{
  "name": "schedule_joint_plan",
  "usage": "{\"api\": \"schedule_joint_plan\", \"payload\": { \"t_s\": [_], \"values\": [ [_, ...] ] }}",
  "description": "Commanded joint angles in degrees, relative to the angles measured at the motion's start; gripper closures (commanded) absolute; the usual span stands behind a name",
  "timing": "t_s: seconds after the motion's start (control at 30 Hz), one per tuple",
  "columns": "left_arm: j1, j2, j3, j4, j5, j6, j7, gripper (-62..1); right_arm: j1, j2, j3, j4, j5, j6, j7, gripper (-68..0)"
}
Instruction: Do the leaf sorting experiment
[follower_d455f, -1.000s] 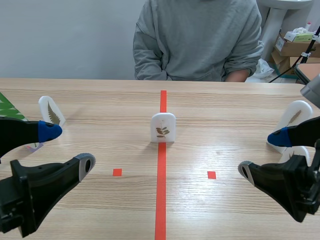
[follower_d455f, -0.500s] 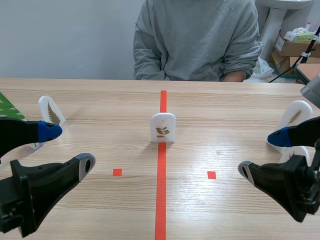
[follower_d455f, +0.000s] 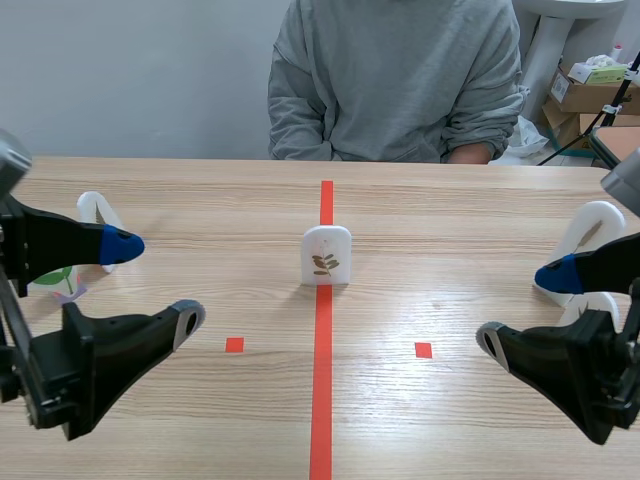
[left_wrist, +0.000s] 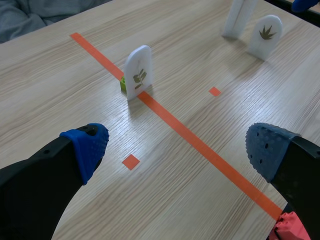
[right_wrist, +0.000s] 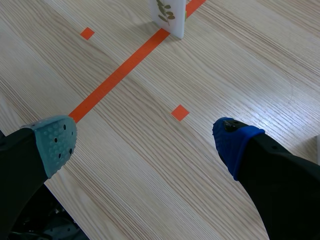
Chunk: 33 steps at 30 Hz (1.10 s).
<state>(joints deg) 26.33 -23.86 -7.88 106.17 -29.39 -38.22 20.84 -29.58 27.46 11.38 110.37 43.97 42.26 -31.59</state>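
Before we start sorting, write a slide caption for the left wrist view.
Left gripper, open, faces a white leaf card standing on the orange tape line.

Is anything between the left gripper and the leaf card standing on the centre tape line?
Nothing visible does. The left gripper is open, and only bare table with its tape marks lies between it and the leaf card.

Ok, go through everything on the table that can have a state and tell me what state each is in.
left gripper, open, holding nothing.
right gripper, open, holding nothing.
centre leaf card, upright on the red tape line, not gripped.
left leaf card, upright, partly hidden behind the left gripper.
right leaf card, standing beside the right gripper, not gripped.
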Motion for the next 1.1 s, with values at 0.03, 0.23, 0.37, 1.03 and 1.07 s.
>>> {"api": "schedule_joint_plan", "payload": {
  "t_s": [0.03,0.23,0.37,1.03,1.07],
  "values": [
    [-3.8,-1.2,3.3,-4.5,1.6,-0.1,-0.8,-58.7,0.0,0.6,0.5,0.2,0.2,0.5,0.9,-55.5],
    [-16.6,-2.9,13.5,-17.4,5.4,0.0,-3.6,-58.7,0.0,0.6,0.5,0.2,-0.2,0.5,0.9,-55.5],
    [-26.2,-2.2,20.6,-26.3,6.7,0.5,-6.5,-58.7,0.0,0.6,0.5,0.2,-0.5,0.5,0.9,-55.5],
    [-52.1,16.2,35.1,-59.8,27.1,11.4,-16.7,-58.7,0.1,0.6,0.5,0.2,-1.8,0.5,2.1,-55.5],
    [-52.7,17.0,35.2,-61.1,28.0,12.2,-16.9,-58.7,0.1,0.6,0.5,0.2,-1.8,0.5,2.3,-55.5]
  ]
}}
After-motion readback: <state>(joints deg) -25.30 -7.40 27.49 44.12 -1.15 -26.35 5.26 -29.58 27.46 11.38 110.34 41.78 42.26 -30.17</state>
